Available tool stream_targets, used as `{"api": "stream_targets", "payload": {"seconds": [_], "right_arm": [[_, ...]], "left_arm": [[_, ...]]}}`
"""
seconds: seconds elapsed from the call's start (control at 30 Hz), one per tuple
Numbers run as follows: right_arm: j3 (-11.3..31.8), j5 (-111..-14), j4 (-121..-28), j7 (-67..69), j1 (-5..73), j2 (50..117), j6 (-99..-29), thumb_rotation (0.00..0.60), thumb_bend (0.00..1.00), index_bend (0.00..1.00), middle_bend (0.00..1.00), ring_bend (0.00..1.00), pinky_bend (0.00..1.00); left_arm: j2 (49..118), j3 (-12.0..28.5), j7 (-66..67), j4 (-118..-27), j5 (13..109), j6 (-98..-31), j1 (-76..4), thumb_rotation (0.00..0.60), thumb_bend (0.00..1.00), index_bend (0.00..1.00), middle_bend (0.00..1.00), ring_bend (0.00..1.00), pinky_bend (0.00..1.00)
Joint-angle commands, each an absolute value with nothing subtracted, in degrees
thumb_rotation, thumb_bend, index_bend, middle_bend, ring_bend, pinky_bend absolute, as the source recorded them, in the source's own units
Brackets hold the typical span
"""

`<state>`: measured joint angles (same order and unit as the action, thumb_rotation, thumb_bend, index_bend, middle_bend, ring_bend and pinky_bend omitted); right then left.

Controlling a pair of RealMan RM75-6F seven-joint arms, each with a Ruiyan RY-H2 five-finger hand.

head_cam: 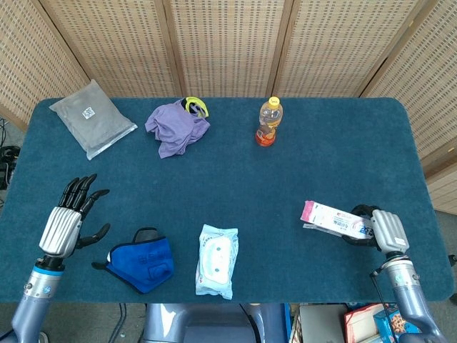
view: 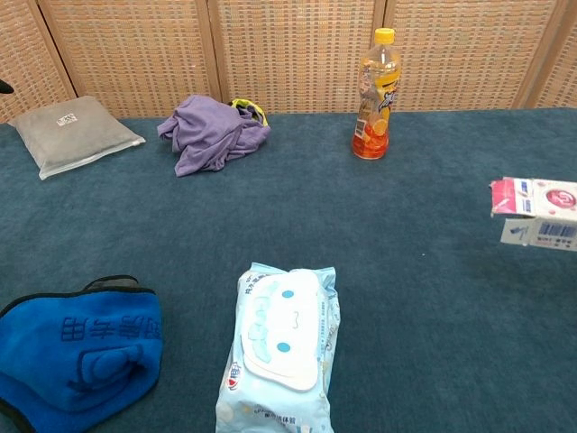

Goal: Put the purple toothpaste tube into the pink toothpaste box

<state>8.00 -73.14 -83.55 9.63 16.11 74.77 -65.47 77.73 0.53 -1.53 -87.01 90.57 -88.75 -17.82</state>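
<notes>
The pink and white toothpaste box [head_cam: 334, 219] lies almost level just above the table's near right part, its open pink end pointing left. My right hand [head_cam: 376, 229] grips its right end. In the chest view the box [view: 538, 206] shows at the right edge with a flap hanging down; the hand itself is out of that frame. I cannot tell if the box touches the cloth. My left hand [head_cam: 68, 216] hovers open at the near left, fingers spread, holding nothing. No purple toothpaste tube shows in either view.
A blue face mask [head_cam: 142, 259] and a pack of wet wipes [head_cam: 217, 260] lie near the front edge. At the back are a grey pouch [head_cam: 93, 118], a crumpled purple cloth [head_cam: 176, 127] and an orange drink bottle [head_cam: 269, 121].
</notes>
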Motion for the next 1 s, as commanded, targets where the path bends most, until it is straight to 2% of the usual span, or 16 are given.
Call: {"api": "stream_targets", "payload": {"seconds": [0.03, 0.17, 0.33, 0.43, 0.47, 0.5, 0.57, 0.7, 0.77, 0.93, 1.0], "right_arm": [[6.6, -71.0, -82.4, 5.0, 15.7, 75.9, -64.7, 0.6, 0.15, 0.61, 0.46, 0.37, 0.4], [6.0, -69.5, -82.3, 3.6, 15.7, 76.6, -63.4, 0.6, 0.15, 0.61, 0.43, 0.35, 0.36], [5.2, -68.3, -81.6, 2.6, 15.9, 77.5, -61.2, 0.6, 0.15, 0.56, 0.33, 0.24, 0.26], [4.6, -67.6, -81.4, 1.8, 16.1, 77.7, -59.5, 0.6, 0.15, 0.44, 0.2, 0.1, 0.16], [4.3, -67.5, -81.3, 1.5, 16.2, 77.8, -58.9, 0.6, 0.15, 0.37, 0.12, 0.04, 0.1], [4.1, -67.4, -81.3, 1.4, 16.3, 77.8, -58.4, 0.6, 0.15, 0.3, 0.06, 0.01, 0.05], [3.7, -67.1, -81.5, 1.1, 16.6, 77.6, -57.1, 0.6, 0.15, 0.19, 0.0, 0.0, 0.0], [3.6, -66.9, -82.7, 1.3, 17.1, 76.7, -55.4, 0.6, 0.11, 0.05, 0.0, 0.0, 0.0], [3.7, -67.3, -83.0, 1.9, 17.1, 76.5, -55.6, 0.6, 0.1, 0.01, 0.0, 0.0, 0.0], [4.0, -70.3, -83.2, 4.2, 16.3, 76.4, -58.8, 0.6, 0.09, 0.0, 0.0, 0.0, 0.0], [4.2, -73.1, -82.9, 4.6, 15.3, 76.8, -63.1, 0.6, 0.09, 0.0, 0.0, 0.0, 0.0]], "left_arm": [[77.6, 0.6, -1.0, -87.2, 90.9, -89.0, -17.4, 0.6, 0.29, 0.19, 0.0, 0.0, 0.0], [77.6, 0.6, -0.7, -87.4, 91.2, -89.2, -17.0, 0.6, 0.29, 0.19, 0.0, 0.0, 0.0], [77.7, 0.5, -0.5, -87.1, 91.4, -89.3, -16.4, 0.6, 0.29, 0.19, 0.0, 0.0, 0.0], [77.6, 0.5, -0.7, -87.0, 91.6, -89.6, -16.0, 0.6, 0.29, 0.19, 0.0, 0.0, 0.0], [77.5, 0.5, -0.8, -87.0, 91.7, -89.7, -15.9, 0.6, 0.29, 0.19, 0.0, 0.0, 0.0], [77.5, 0.6, -0.9, -86.9, 91.7, -89.7, -15.8, 0.6, 0.29, 0.19, 0.0, 0.0, 0.0], [77.5, 0.6, -1.0, -86.9, 91.8, -89.6, -15.7, 0.6, 0.29, 0.19, 0.0, 0.0, 0.0], [77.3, 0.8, -1.2, -86.9, 91.9, -89.7, -15.5, 0.6, 0.29, 0.19, 0.0, 0.0, 0.0], [77.2, 1.0, -1.3, -87.0, 92.0, -89.8, -15.3, 0.6, 0.29, 0.19, 0.0, 0.0, 0.0], [76.4, 1.0, -1.3, -87.3, 91.8, -89.7, -14.7, 0.6, 0.29, 0.19, 0.0, 0.0, 0.0], [75.8, 1.1, -0.9, -87.8, 91.7, -89.9, -14.3, 0.6, 0.29, 0.19, 0.0, 0.0, 0.0]]}}
